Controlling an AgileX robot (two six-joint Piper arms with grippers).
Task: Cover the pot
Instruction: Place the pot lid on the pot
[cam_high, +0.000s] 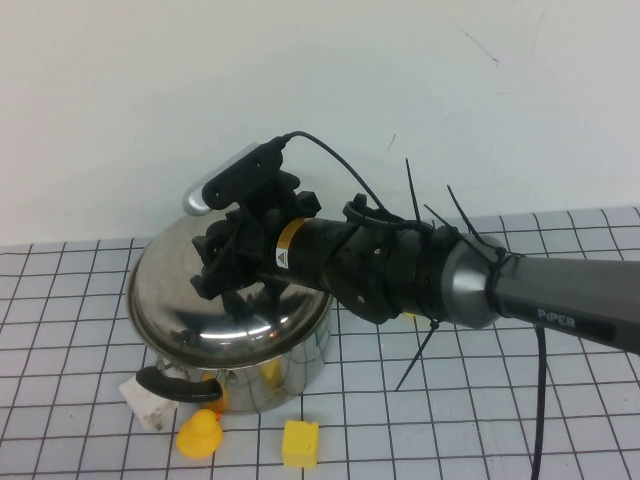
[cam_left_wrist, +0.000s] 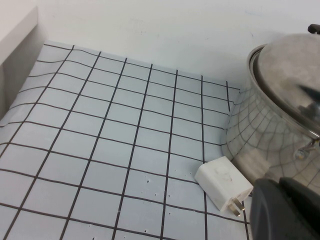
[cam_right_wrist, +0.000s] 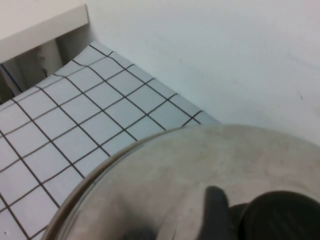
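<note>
The steel pot (cam_high: 290, 375) stands at the left of the grid mat, one black loop handle (cam_high: 165, 382) toward me. The domed steel lid (cam_high: 190, 300) lies over its mouth, slightly tilted. My right gripper (cam_high: 232, 272) reaches in from the right and is shut on the lid's black knob (cam_right_wrist: 280, 215); one finger (cam_right_wrist: 215, 205) shows beside the knob. The left wrist view shows the pot (cam_left_wrist: 260, 135) and lid (cam_left_wrist: 290, 75) from the side. My left gripper (cam_left_wrist: 285, 212) shows only there as dark fingers lying together, empty, low beside the pot.
A white plug adapter (cam_high: 145, 400) lies by the pot's near handle, also in the left wrist view (cam_left_wrist: 223, 183). A yellow foam toy (cam_high: 200, 435) and a yellow foam block (cam_high: 300, 443) lie in front of the pot. A white wall stands close behind.
</note>
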